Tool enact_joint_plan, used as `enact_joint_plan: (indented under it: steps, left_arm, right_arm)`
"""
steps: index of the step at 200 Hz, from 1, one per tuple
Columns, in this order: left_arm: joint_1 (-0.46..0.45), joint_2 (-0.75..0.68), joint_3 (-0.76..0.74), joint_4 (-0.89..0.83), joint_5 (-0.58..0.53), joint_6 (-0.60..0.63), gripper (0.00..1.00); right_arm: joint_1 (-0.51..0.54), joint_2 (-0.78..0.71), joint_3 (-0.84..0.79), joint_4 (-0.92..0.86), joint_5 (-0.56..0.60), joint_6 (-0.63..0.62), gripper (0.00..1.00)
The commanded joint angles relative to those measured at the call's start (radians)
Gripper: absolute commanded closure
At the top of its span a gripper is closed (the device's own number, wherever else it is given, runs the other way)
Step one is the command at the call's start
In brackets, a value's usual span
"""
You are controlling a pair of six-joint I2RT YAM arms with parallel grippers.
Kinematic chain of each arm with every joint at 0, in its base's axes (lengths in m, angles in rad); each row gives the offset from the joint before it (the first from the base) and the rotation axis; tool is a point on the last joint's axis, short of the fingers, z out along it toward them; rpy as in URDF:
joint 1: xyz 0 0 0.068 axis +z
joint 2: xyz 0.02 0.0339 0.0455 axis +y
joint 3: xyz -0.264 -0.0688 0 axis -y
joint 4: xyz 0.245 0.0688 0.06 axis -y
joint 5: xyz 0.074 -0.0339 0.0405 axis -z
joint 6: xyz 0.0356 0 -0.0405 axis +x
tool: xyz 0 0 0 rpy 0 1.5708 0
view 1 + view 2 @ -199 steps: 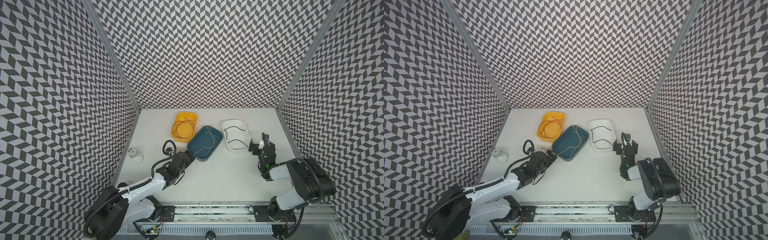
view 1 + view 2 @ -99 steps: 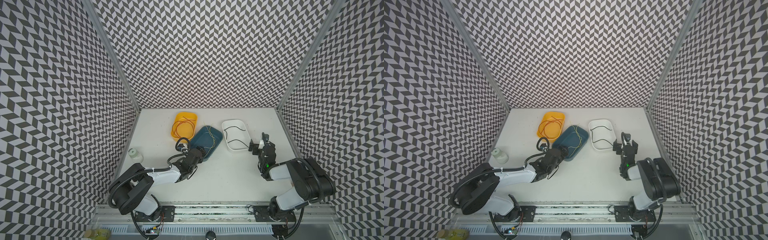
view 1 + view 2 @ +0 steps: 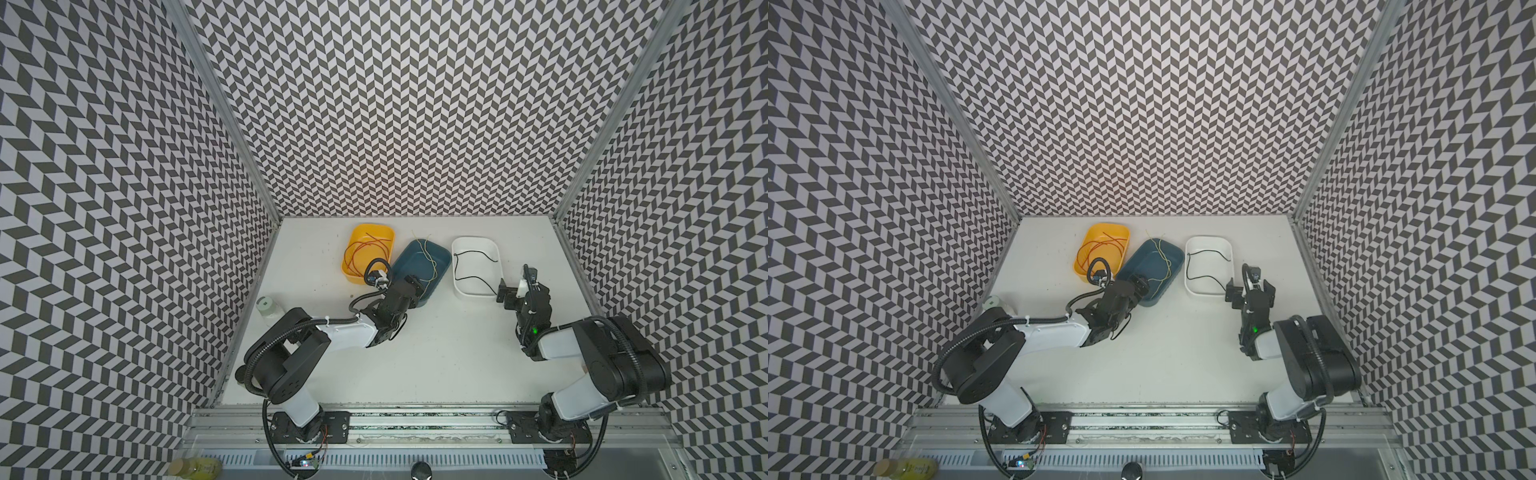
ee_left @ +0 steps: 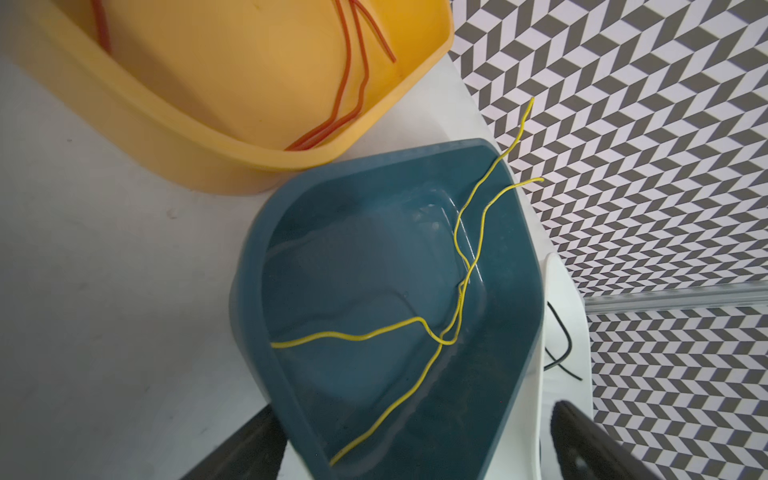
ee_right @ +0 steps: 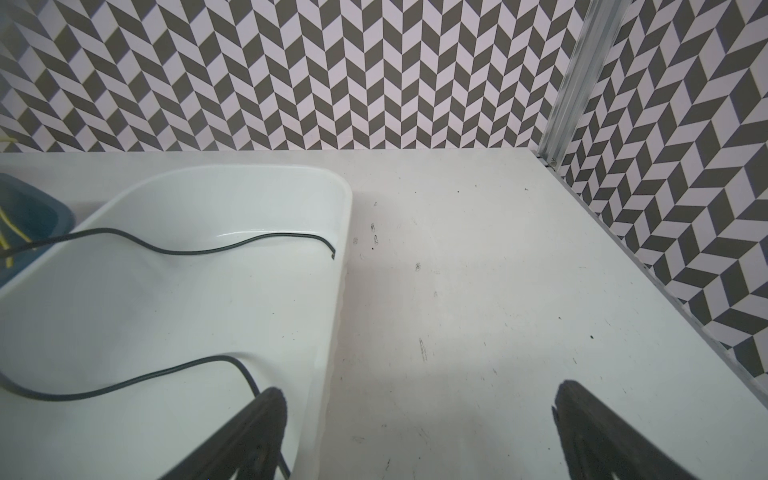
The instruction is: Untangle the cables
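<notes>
Left gripper (image 4: 413,415): the fingers are spread wide and nothing is pinched; in the top right view it is seen just left of frame centre, at the near end of the blue tray (image 3: 442,259).
Yellow cables (image 4: 457,316): two thin crossed wires are laid along the blue tray; one end is seen between the spread left fingers, untouched, and two far ends stick out over the rim.
Right gripper (image 5: 419,390): the fingers are spread wide and nothing is held; in a top view it is seen right of centre, at the near right corner of the white tray (image 3: 494,249).
Black cable (image 5: 266,236): one wire is curved inside the white tray; its near end runs up to one right finger (image 5: 257,419), and contact cannot be told.
Yellow tray (image 3: 388,232): it is placed left of centre, touching the blue tray, and the red cables (image 3: 365,253) are looped inside.
Table (image 3: 436,353): the three trays are lined up in the middle of the frame.
</notes>
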Motion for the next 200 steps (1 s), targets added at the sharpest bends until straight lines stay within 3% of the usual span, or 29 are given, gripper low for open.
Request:
enact_joint_plan:
  steps: [1, 51, 88, 104, 117, 133, 153, 165, 180, 200]
  left_arm:
    - [0.003, -0.004, 0.04, 0.025, -0.021, 0.045, 0.0]
    - [0.04, -0.169, 0.056, -0.092, -0.04, 0.317, 0.0]
    - [0.077, -0.296, 0.07, -0.194, 0.057, 0.476, 0.0]
    - [0.109, -0.368, 0.069, -0.295, 0.079, 0.607, 0.0]
    - [0.184, -0.431, 0.065, -0.4, 0.062, 0.71, 0.0]
    - [0.343, -0.509, 0.014, -0.425, 0.093, 0.803, 0.0]
    - [0.555, -0.584, -0.069, -0.394, 0.122, 0.818, 0.0]
    - [0.594, -0.615, -0.134, -0.319, 0.034, 0.849, 0.0]
    - [0.623, -0.627, -0.212, -0.192, -0.003, 0.916, 0.0]
    - [0.65, -0.584, -0.238, -0.147, -0.062, 0.997, 0.0]
  right_arm:
    - [0.002, 0.0, 0.007, -0.012, -0.003, -0.031, 0.0]
    - [0.002, 0.0, 0.011, -0.019, -0.004, -0.031, 0.0]
    - [0.002, -0.001, 0.011, -0.021, -0.005, -0.031, 0.0]
    - [0.001, -0.003, 0.009, -0.018, -0.005, -0.031, 0.0]
    - [0.001, -0.002, 0.009, -0.016, -0.007, -0.031, 0.0]
    - [0.002, -0.002, 0.008, -0.016, -0.005, -0.03, 0.0]
    - [0.002, -0.003, 0.0, -0.001, 0.003, -0.027, 0.0]
    - [0.0, -0.003, -0.006, 0.01, 0.005, -0.025, 0.0]
    - [0.001, -0.004, -0.012, 0.023, 0.006, -0.023, 0.0]
    - [-0.001, -0.001, -0.016, 0.03, 0.008, -0.022, 0.0]
